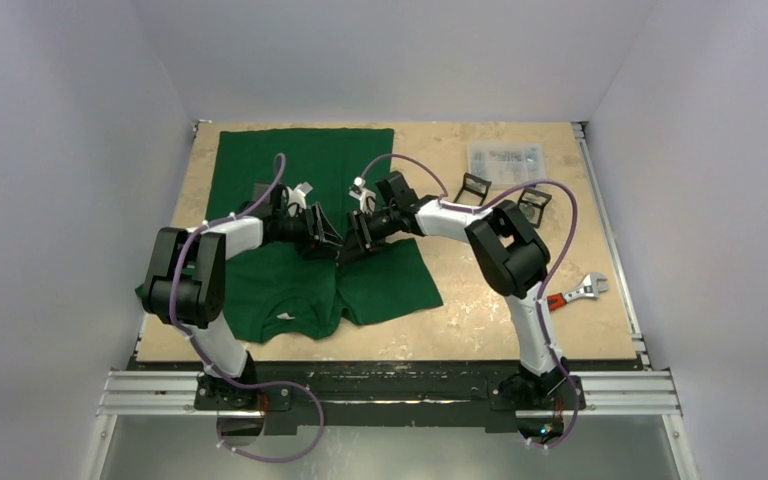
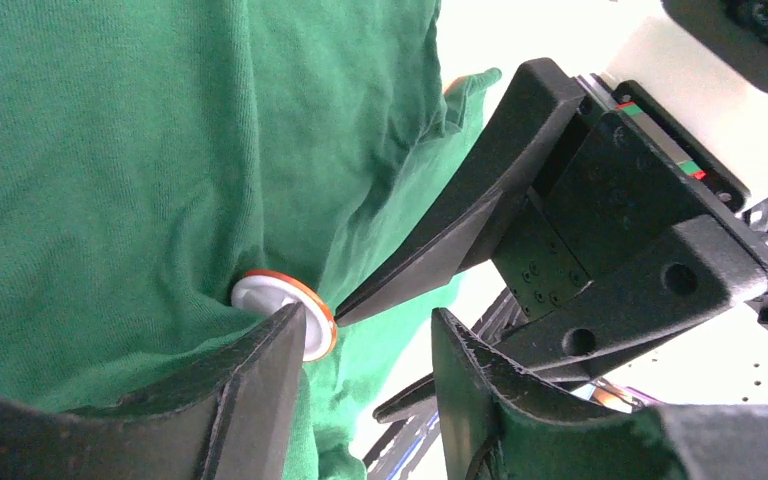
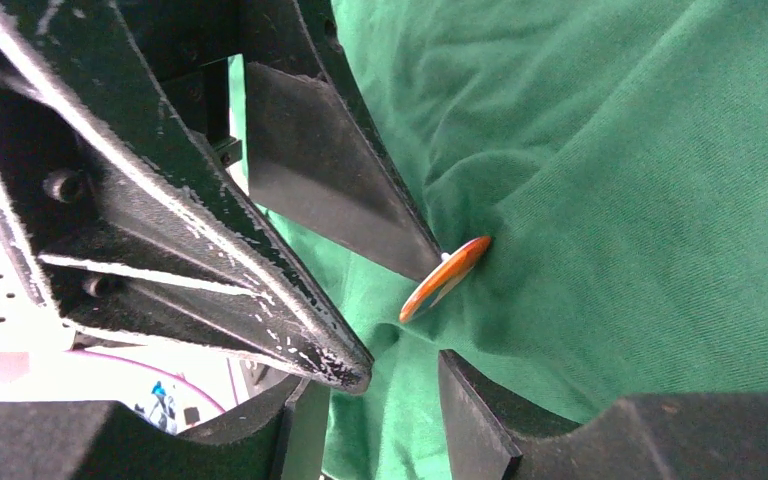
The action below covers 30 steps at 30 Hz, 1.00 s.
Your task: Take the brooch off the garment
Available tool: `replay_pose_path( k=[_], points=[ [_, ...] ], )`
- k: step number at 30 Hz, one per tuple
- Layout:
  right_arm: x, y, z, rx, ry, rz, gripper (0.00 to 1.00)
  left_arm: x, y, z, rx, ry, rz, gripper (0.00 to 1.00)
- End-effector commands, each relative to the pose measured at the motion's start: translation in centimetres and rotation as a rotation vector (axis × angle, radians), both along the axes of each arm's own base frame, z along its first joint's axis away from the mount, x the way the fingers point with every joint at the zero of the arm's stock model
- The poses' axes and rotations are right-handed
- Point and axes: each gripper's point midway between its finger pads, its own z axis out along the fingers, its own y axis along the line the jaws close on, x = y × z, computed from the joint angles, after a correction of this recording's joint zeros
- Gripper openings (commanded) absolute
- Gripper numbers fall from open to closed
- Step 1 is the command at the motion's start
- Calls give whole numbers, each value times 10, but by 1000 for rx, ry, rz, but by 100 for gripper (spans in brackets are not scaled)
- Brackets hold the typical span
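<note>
The dark green T-shirt (image 1: pixel 300 160) lies on the left half of the table, its white neck label (image 1: pixel 282 318) near the front. The brooch (image 2: pixel 278 302), a white disc with an orange rim, is pinned to a raised fold of the shirt (image 2: pixel 110 150). It shows edge-on in the right wrist view (image 3: pixel 445 278). My left gripper (image 2: pixel 368 318) is open, one fingertip (image 2: pixel 285 330) against the brooch. My right gripper (image 3: pixel 375 385) is open, straddling the fabric (image 3: pixel 610 150) just below the brooch. Both grippers meet over the shirt's right side, the left (image 1: pixel 322 238) beside the right (image 1: pixel 355 238).
A clear plastic box (image 1: pixel 505 158) sits at the back right. Two small black stands (image 1: pixel 473 186) (image 1: pixel 532 205) are near it. A red-handled wrench (image 1: pixel 575 292) lies at the right edge. Grey walls close in the table.
</note>
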Motion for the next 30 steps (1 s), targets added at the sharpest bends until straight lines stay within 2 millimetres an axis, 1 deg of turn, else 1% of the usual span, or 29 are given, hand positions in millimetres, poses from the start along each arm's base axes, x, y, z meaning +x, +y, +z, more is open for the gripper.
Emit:
replay_pose_path(
  k=[1, 5, 9, 11, 18, 20, 22, 25, 30],
  points=[
    [12, 6, -7, -8, -26, -30, 46, -5, -16, 15, -68, -27, -63, 49],
    [11, 5, -14, -19, -18, -32, 43, -7, -20, 16, -69, -29, -73, 48],
    [10, 2, -21, -38, -20, -31, 36, -6, -19, 21, -71, -39, -73, 48],
    [10, 0, -24, -46, -22, -32, 35, -7, -19, 22, -70, -43, -70, 47],
    [10, -5, -39, -82, -15, -39, 33, -10, -19, 29, -76, -60, -80, 42],
    [9, -7, -39, -81, -14, -34, 33, -11, -19, 28, -76, -57, -82, 40],
    [8, -9, -33, -65, -17, -22, 34, -12, -20, 24, -77, -50, -84, 39],
    [5, -18, -27, -46, -9, -18, 38, -11, -23, 17, -86, -38, -91, 37],
    [6, -49, -20, -68, 2, -41, 39, -11, -27, 5, -82, -7, -101, 35]
  ],
)
